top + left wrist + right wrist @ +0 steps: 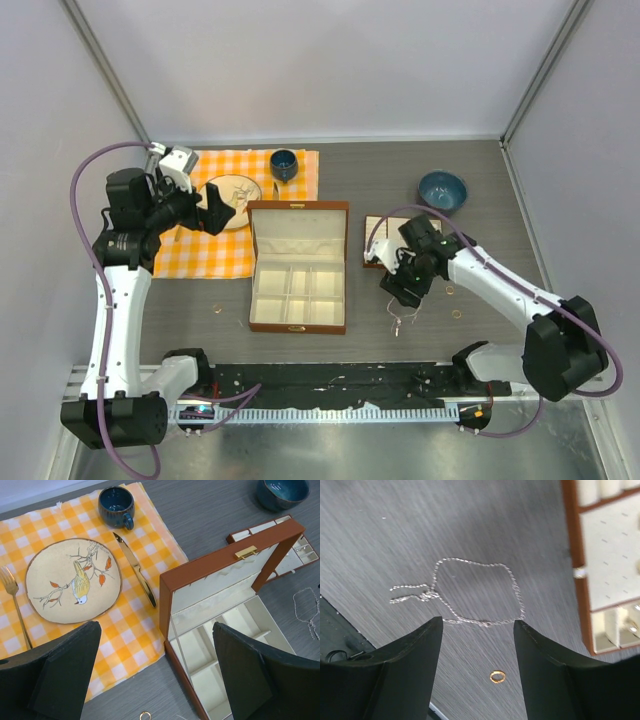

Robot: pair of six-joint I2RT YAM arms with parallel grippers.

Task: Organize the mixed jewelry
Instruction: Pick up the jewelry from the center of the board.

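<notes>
Right gripper (477,630): jaws apart, nothing between them, hanging low over the bench (560,230).
Left gripper (156,635): jaws wide apart and holding nothing. It sits over the edge of the checked cloth (155,545), on the far side of the box (298,207) from the chain.
Necklace (485,623): flat on the bare bench off the box's front right corner, directly beneath my right gripper.
Lie of the chain: an open loop spread ahead of the fingertips, with a tangled tail trailing left. Its nearest strand runs straight across from one finger to the other.
Nearer arm: the right, clearly; the left is well apart.
Rings: a small gold ring (497,676) lies between the right fingers, just short of the chain. Another ring (219,309) lies by the box's front left corner.
Materials: fine silver links, limp and thin on a grained grey surface. The box is brown and stiff, its lid upright, with cream-lined compartments.
My judgement: that strand lies along the closing line, so I would turn the wrist or aim for the bunched tail.
</notes>
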